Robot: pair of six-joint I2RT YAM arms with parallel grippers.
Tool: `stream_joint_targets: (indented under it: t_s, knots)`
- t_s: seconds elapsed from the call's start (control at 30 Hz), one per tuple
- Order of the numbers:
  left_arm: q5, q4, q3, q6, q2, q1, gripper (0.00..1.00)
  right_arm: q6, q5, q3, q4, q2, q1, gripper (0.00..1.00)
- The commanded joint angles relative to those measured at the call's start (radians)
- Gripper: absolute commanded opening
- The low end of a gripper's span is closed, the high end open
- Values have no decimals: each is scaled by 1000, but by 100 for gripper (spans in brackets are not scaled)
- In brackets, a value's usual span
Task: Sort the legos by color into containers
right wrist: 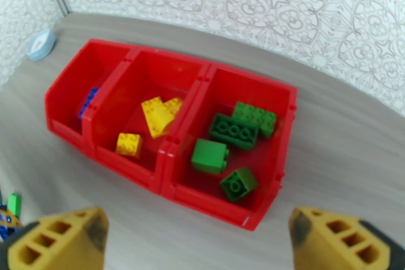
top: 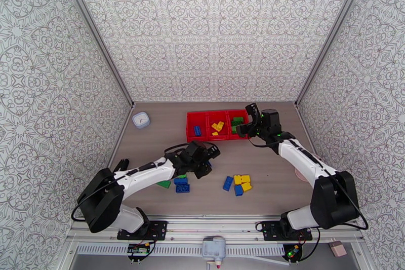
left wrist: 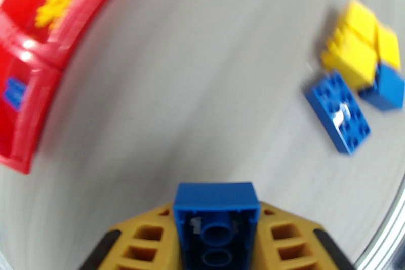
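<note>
Reaching toward the middle of the top view, the left arm holds its left gripper (left wrist: 217,243) shut tight on one blue brick (left wrist: 215,204). The right arm stretches to the red tray (right wrist: 134,170) at upper centre, with the right gripper (right wrist: 197,240) spread wide and holding nothing. The tray holds one blue piece (right wrist: 87,103), two or three yellow pieces (right wrist: 158,114) and four green pieces (right wrist: 209,156). On the table (top: 273,164), two loose blue bricks (top: 182,185) and two loose green bricks (top: 163,184) lie lower left. A cluster (top: 240,184) of two blue and three yellow lies lower centre.
</note>
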Motion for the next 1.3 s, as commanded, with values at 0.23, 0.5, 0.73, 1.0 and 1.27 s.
stream_joint_targets:
  t_s: [0.23,0.5,0.73,1.0,1.27]
  knots:
    - [-189,44,193,-315,102,142,18,-94,-173,-44,67,-60,77,100]
    - [-219,31,380,-415,295,231,15,-142,-188,-36,38,-60,130,100]
    - [-255,21,582,-447,519,286,15,-177,-177,-44,11,-59,155,100]
    - [-243,13,709,-442,635,326,28,-203,-142,-40,-31,-68,154,100]
    - [-230,68,599,-445,507,319,62,-192,-150,-54,-49,-96,163,100]
